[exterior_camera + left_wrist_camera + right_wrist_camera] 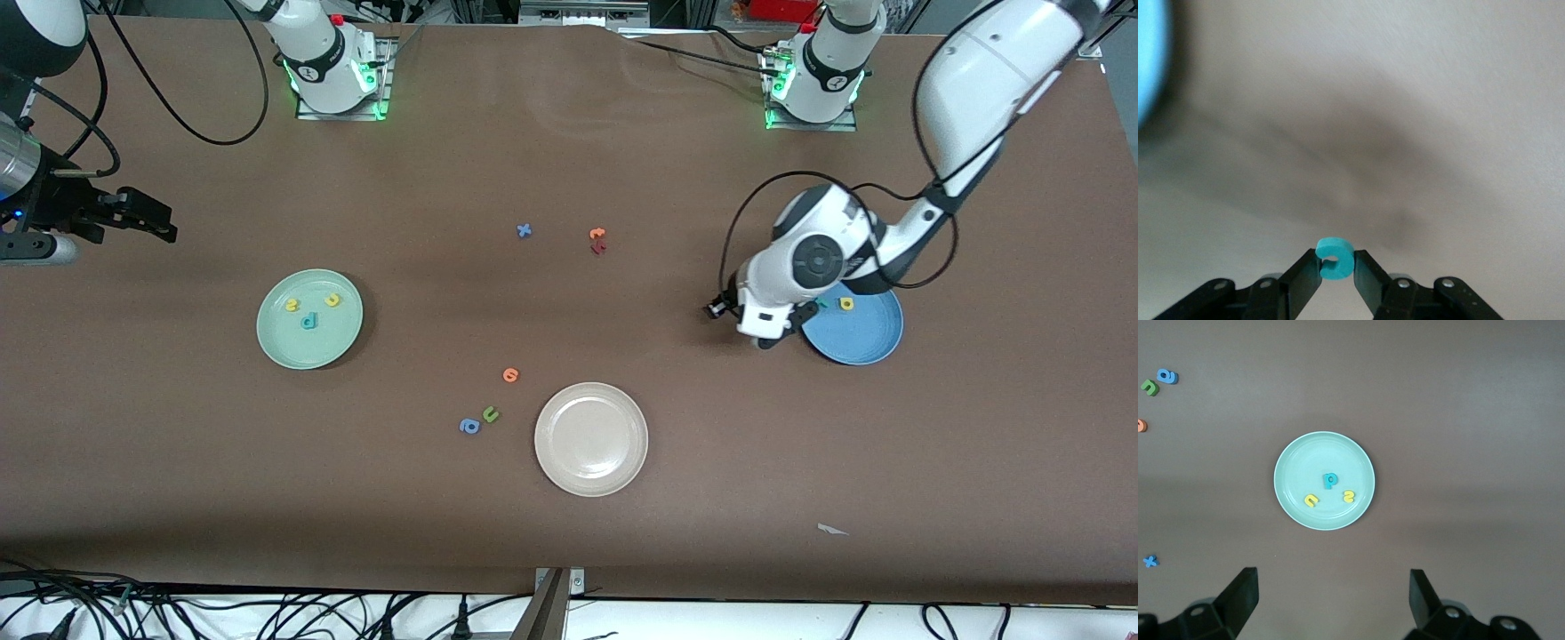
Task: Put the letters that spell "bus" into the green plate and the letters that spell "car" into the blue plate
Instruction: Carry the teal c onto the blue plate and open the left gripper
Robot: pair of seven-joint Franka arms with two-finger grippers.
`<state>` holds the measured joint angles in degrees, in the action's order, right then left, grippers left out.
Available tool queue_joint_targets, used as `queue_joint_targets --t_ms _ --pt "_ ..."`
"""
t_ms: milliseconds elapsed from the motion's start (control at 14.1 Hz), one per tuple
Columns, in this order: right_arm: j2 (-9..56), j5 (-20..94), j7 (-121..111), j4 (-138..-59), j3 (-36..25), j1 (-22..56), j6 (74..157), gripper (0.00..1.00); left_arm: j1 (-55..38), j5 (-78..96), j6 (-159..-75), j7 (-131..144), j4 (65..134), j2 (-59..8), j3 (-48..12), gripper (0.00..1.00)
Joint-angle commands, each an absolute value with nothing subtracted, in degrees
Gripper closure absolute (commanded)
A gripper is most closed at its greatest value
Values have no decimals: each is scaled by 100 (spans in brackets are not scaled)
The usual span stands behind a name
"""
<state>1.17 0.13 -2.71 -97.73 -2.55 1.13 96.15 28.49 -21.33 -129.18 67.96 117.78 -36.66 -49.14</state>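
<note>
**Teal "c" in the left gripper's grip beside the blue plate; "bus" letters lie on the green plate**

While the right arm waits at the upper left of the front frame, the brown table (569, 551) carries three round plates. The plain pale mint-green plate (309, 318) sits at centre left of that frame, toward the right arm's end. The cream-white plate (591, 438) lies lower centre, nearer the front camera. The plain medium-blue plate (858, 327) sits at centre right, toward the left arm's end, partly covered by the left wrist.

The left gripper (1336, 261) is low over the table just beside the blue plate's rim, its fingers clamped on the small teal foam letter "c" (1335, 257). The right gripper (1331, 597) hangs above the table with its jaws spread wide and nothing between them.

On the green plate lie the teal stem-and-bowl "b" (1330, 480), the yellow "u" (1311, 500) and the yellow "s" (1349, 496), apart from one another. On the blue plate lie the yellow "a" (846, 304) and a teal letter (822, 304) at the wrist's edge, its shape too small to tell.

Loose on the table: a blue "x" (524, 230), an orange letter (597, 234) touching a red letter (598, 248), a second orange letter (510, 375), a green "u" (490, 413) and a blue "a" (469, 426).
</note>
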Motion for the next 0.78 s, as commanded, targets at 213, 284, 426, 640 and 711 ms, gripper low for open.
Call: queue_joint_targets --t_ms 213,284,426,640,711 --pt "88 53 -360 -9712 -246 88 9510 0 4543 -2329 -11638 4810 11576 -3437 -5485 90" --pt "88 61 -360 -9712 -246 88 9510 0 4683 -2338 -11506 4477 11506 -3428 -5450 90" --pt "97 44 -360 -9712 -246 88 9510 0 5061 -2679 -11443 4010 11408 -3428 -5449 90" --pt "97 53 -360 -9712 -246 88 9510 0 5133 -3294 -11478 3867 11391 -3638 -5239 89" --pt "97 53 -369 -9712 -246 88 9510 0 5133 -3400 -11505 3858 11391 -3726 -5221 89"
